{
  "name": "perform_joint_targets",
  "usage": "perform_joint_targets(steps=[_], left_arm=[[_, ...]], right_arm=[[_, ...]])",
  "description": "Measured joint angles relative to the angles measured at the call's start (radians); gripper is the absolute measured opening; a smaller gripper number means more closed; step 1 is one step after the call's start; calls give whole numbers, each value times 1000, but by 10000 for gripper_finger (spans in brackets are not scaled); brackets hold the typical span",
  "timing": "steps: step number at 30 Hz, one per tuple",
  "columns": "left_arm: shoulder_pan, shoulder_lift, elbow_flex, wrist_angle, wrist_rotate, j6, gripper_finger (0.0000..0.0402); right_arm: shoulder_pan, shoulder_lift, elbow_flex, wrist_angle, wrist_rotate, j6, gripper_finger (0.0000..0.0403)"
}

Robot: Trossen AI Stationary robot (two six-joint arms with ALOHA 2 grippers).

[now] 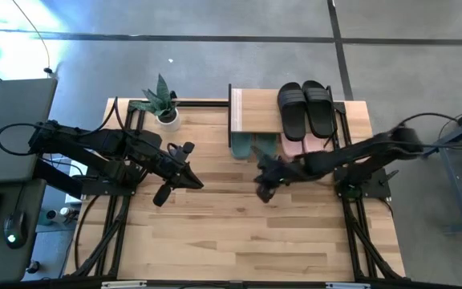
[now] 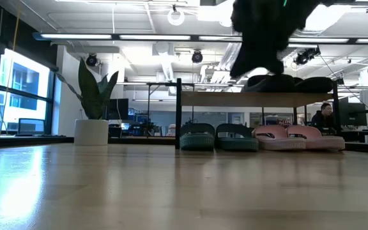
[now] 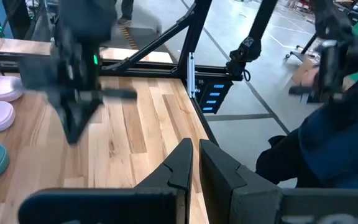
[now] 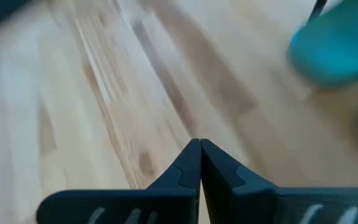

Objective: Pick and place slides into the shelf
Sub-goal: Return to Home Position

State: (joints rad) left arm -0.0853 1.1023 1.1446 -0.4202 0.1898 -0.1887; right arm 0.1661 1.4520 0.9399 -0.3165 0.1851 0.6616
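Your wooden table (image 1: 239, 241) sits on grey floor; the low view looks into a lit hall beyond it. At the far edge stands the shelf (image 1: 255, 112), black slides (image 1: 305, 108) on its top board, pink slides (image 2: 298, 137) and the teal slides (image 2: 219, 137) underneath. Your left arm reaches in from the left edge, its left gripper (image 1: 184, 175) hanging mid-table, fingers nearly pressed together, holding nothing. Your right gripper (image 1: 265, 183) hangs just before the shelf, fingers pressed together, empty. A potted plant (image 1: 161, 102) marks the far-left corner.

1 view looks straight down, 1 level across the tabletop (image 2: 107, 191), 2 ride the wrists.
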Motion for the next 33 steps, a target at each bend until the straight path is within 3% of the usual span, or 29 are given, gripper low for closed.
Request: perform_joint_targets(steps=[6,13,17,21,25,30,33], left_arm=[[0,0,0,5,0,-2,17],[0,0,0,6,-53,-24,17],[0,0,0,6,-93,-58,17],[0,4,0,8,-98,-92,17],[-2,19,0,15,-84,-139,17],[-40,75,-1,132,-67,-136,17],[-55,109,-1,226,-22,-116,17]], right_arm=[[5,-283,29,-217,74,-48,0],[57,-571,30,-459,164,82,0],[131,-669,29,-578,199,177,0],[214,-697,28,-666,121,271,0],[304,-681,27,-642,26,307,0],[409,-641,25,-517,25,272,0],[446,-638,-57,-302,-1,236,0]])
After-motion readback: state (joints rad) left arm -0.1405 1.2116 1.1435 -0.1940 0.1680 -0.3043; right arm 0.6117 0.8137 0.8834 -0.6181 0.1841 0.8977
